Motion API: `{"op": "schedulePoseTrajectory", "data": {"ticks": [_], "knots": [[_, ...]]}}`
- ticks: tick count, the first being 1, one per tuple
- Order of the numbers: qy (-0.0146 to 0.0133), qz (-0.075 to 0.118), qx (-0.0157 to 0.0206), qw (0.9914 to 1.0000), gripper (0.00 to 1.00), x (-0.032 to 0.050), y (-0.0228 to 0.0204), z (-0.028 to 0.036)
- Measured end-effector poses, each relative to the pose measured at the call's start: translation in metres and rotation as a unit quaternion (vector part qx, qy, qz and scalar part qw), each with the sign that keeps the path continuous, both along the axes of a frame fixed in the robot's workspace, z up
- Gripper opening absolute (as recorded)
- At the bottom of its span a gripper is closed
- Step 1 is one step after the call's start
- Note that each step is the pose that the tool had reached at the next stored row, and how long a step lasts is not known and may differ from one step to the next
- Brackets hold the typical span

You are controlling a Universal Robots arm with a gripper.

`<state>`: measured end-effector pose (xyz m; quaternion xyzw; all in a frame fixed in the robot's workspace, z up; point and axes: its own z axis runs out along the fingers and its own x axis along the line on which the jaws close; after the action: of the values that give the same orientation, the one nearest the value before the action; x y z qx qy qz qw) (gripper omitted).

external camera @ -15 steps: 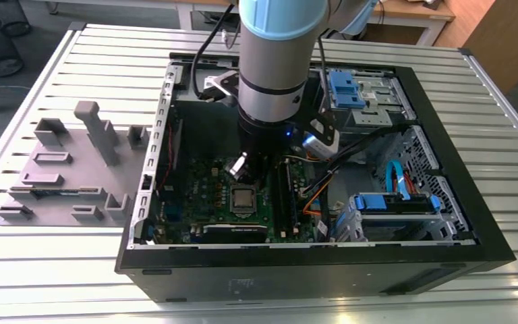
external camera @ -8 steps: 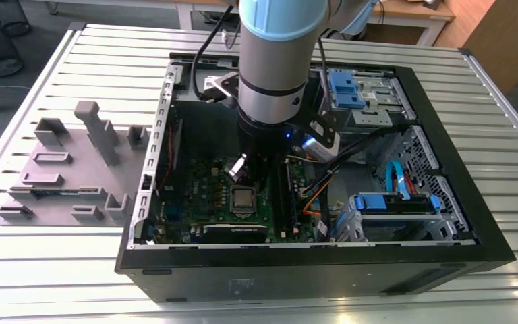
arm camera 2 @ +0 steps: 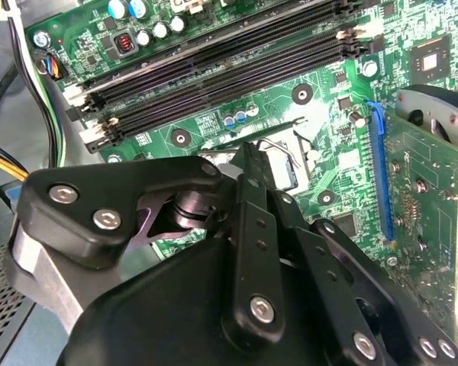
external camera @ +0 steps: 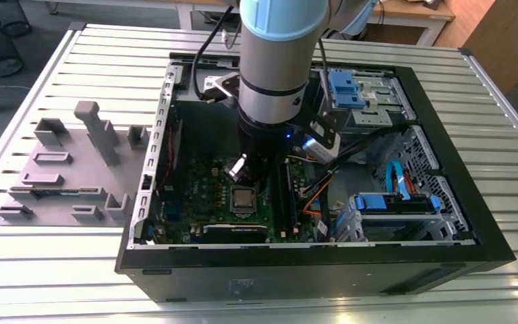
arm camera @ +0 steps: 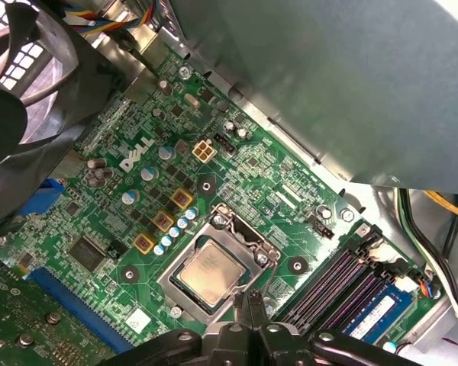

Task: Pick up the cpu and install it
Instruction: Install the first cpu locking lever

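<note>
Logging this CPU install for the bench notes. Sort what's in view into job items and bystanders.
Job items:
- cpu, lying in the socket frame on the green board
- claw, just beside the socket

Bystanders:
- grey fixture blocks outside the case
- memory slots
- blue drive brackets
- add-in card

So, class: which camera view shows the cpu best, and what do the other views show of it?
The first wrist view: the cpu lies in its socket, its whole silver top showing. The exterior view shows it small, below the arm. In the second wrist view the pincer covers most of the socket.
</note>
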<state>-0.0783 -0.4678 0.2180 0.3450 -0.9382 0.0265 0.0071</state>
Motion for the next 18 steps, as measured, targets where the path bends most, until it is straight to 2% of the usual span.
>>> {"op": "schedulePoseTrajectory", "data": {"ticks": [8,12,15,18], "knots": [[0.0000,-0.008,-0.0011,0.99996,0.11,0.0000,-0.0004,-0.0061],[0.0000,-0.022,-0.0011,0.99976,0.11,0.0000,-0.0005,-0.0089],[0.0000,-0.039,-0.0011,0.99924,0.11,0.0000,-0.0005,-0.0111],[0.0000,-0.057,-0.0011,0.99838,0.11,0.0000,-0.0006,-0.0126]]}}
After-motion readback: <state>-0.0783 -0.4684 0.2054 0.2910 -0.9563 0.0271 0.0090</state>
